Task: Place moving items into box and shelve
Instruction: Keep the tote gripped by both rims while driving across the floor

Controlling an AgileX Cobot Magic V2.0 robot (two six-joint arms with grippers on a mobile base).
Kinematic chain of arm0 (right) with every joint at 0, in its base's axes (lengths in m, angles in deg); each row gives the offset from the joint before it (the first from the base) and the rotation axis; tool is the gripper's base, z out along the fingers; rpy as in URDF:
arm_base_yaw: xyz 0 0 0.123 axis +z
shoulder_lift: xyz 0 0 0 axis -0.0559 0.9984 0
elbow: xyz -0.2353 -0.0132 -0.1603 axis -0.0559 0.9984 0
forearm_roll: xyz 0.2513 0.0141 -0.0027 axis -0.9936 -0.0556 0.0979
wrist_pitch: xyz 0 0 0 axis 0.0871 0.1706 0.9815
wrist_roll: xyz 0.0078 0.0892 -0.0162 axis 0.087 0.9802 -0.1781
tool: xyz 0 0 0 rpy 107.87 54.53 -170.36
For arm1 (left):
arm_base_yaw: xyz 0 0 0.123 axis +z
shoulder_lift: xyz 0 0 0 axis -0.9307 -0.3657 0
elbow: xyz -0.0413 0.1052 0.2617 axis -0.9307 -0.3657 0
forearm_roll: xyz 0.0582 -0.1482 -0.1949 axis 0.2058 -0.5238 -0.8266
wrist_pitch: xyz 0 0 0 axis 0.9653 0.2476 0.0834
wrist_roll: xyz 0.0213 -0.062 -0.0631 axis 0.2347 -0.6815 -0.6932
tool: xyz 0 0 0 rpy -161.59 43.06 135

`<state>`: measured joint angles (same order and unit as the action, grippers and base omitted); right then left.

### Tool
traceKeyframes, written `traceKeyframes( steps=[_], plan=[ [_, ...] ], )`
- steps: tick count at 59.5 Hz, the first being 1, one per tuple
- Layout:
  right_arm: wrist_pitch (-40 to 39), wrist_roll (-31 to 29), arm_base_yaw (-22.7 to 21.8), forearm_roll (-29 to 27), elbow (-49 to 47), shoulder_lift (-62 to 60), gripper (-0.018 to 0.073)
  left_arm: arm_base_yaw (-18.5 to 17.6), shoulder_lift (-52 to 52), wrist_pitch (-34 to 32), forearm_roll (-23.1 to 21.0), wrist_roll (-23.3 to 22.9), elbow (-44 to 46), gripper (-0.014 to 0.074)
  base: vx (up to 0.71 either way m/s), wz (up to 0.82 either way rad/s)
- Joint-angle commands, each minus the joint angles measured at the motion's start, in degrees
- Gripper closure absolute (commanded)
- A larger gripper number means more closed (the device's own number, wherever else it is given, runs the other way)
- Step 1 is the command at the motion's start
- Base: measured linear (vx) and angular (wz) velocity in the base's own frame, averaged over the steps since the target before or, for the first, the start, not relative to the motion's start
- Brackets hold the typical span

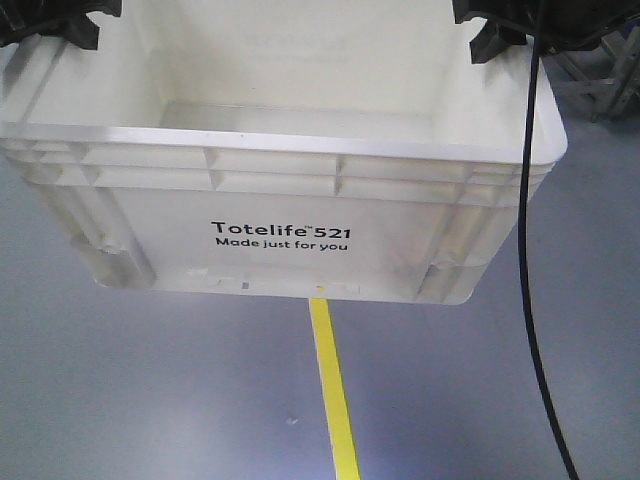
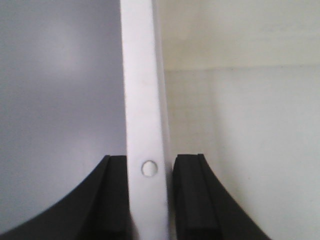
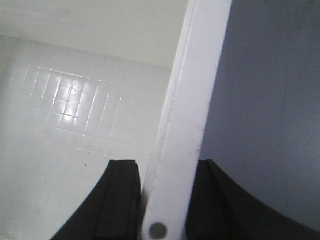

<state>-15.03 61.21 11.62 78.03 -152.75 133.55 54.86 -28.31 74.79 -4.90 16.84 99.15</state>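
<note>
Left claw (image 2: 150,172), right claw (image 3: 166,170) grip box (image 1: 280,185); cable (image 1: 526,200) crossing.

A grey floor (image 1: 150,400) bears a yellow tape line (image 1: 335,400); metal framing (image 1: 600,70) stands beyond.

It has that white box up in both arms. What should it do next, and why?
Probably move both arms together, keeping the box level: the left jaws and right jaws each pinch its rim, and the box hangs clear of the floor, so uneven motion might twist it loose.
</note>
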Motion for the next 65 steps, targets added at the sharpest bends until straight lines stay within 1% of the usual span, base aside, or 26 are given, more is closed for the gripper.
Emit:
traceKeyframes(
  steps=[1, 30, 65],
  plan=[
    [-6.48, -2.03, 0.50, -3.58, -2.54, -3.45, 0.0572, -0.34, 3.00, -8.08, -1.99, 0.39, 2.71, 0.0610, 0.57, -0.30],
    [-6.52, -2.03, 0.50, -3.58, -2.54, -3.45, 0.0572, -0.34, 3.00, -8.08, -1.94, 0.39, 2.71, 0.0610, 0.55, -0.39],
    [-6.52, -2.03, 0.50, -3.58, -2.54, -3.45, 0.0572, -0.34, 3.00, -8.08, -1.94, 0.39, 2.71, 0.0610, 0.46, -0.62]
  ],
)
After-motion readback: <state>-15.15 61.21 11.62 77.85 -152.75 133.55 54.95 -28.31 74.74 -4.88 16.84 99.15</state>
